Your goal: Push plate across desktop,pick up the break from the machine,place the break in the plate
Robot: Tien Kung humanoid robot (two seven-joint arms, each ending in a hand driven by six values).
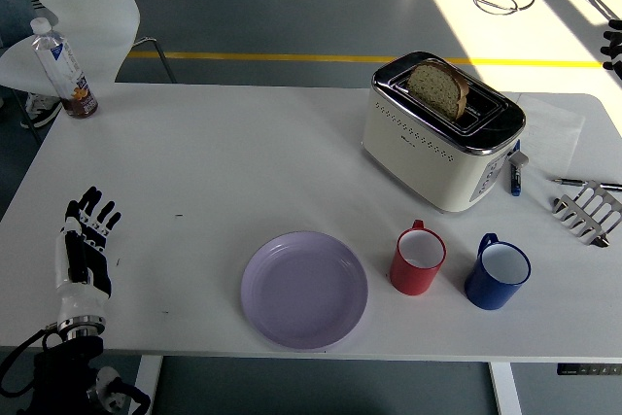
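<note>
- One lilac plate (304, 290) lay empty on the white counter (243, 153), close to the near edge and roughly at its middle.
- One slice of bread (438, 88) stood upright in a slot of the single cream-and-chrome toaster (442, 133), which sat further back and to the right of the plate.
- Two mugs stood just right of the plate, near each other but apart: one red mug (418, 259) and one blue mug (497, 272), both with handles pointing away from the camera.
- One metal rack (588, 212) rested at the counter's right edge, with one pen (587, 183) just behind it and one blue marker (514, 178) beside the toaster's front.
- One plastic bottle (62, 67) with dark liquid at its bottom stood at the far left corner.
- The left robot hand (86, 252) lay flat over the counter's left near edge, well apart from the plate, fingers spread wide and holding nothing.
- Only dark fingertips of the right robot hand (612, 47) showed at the picture's right edge, high above the counter; whether it was wide or narrow could not be told.
- One white chair (83, 7) stood behind the bottle.
</note>
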